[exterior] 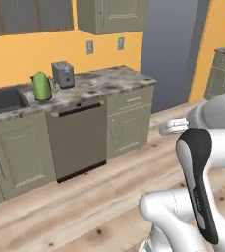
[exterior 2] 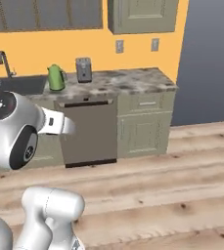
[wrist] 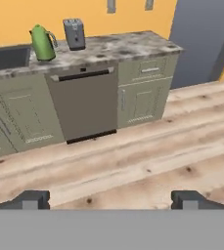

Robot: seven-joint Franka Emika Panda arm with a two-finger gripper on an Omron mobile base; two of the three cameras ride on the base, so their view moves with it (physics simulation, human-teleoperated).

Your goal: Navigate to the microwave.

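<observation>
Ahead of me: marble counter (wrist: pixel 128 46) w/ green kettle (wrist: pixel 42 43), toaster (wrist: pixel 74 34), dishwasher (wrist: pixel 84 105) below. My gripper (wrist: pixel 111 200) hangs empty, fingers apart. No microwave spotted yet; best to keep the arm tucked & swing the base round to scan.

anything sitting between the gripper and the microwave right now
That cannot be judged: no microwave is in these views. Ahead of the open gripper lies bare wooden floor, then a counter with a dishwasher, green kettle and toaster.
</observation>
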